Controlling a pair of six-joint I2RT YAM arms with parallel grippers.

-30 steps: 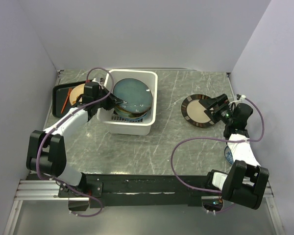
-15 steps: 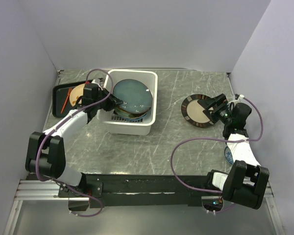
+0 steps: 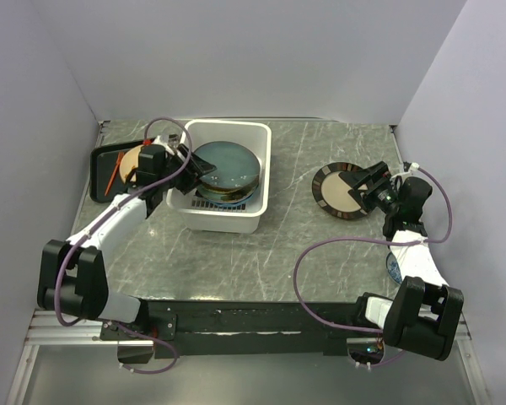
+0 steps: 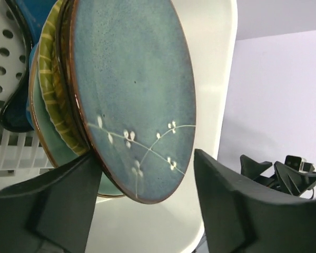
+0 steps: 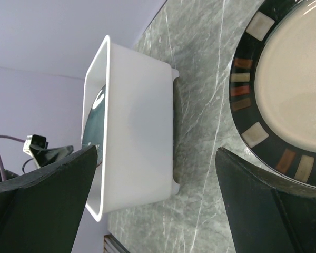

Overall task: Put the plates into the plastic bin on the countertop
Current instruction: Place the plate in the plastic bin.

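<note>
The white plastic bin (image 3: 257, 181) stands left of centre on the countertop (image 3: 295, 245) and holds a stack of plates. The large dark teal plate (image 3: 226, 163) with white blossom marks (image 4: 134, 100) lies on top, over a yellow woven-look plate (image 4: 55, 95). My left gripper (image 3: 184, 160) hangs at the bin's left rim, open, its fingers astride the teal plate's edge (image 4: 147, 176). A tan dark-rimmed plate (image 3: 337, 192) lies on the countertop to the right. My right gripper (image 3: 364, 187) is open at that plate's right edge (image 5: 157, 158), not closed on the plate (image 5: 284, 84).
A flat black tray (image 3: 101, 173) at the far left carries a tan plate (image 3: 133, 160) and a thin orange stick (image 3: 112, 173). A blue patterned plate (image 3: 392, 268) peeks out beside the right arm. Walls close in on the left, back and right.
The left gripper has opened and let go of the dark teal plate, which still lies tilted on the stack. The right gripper shifted slightly.
</note>
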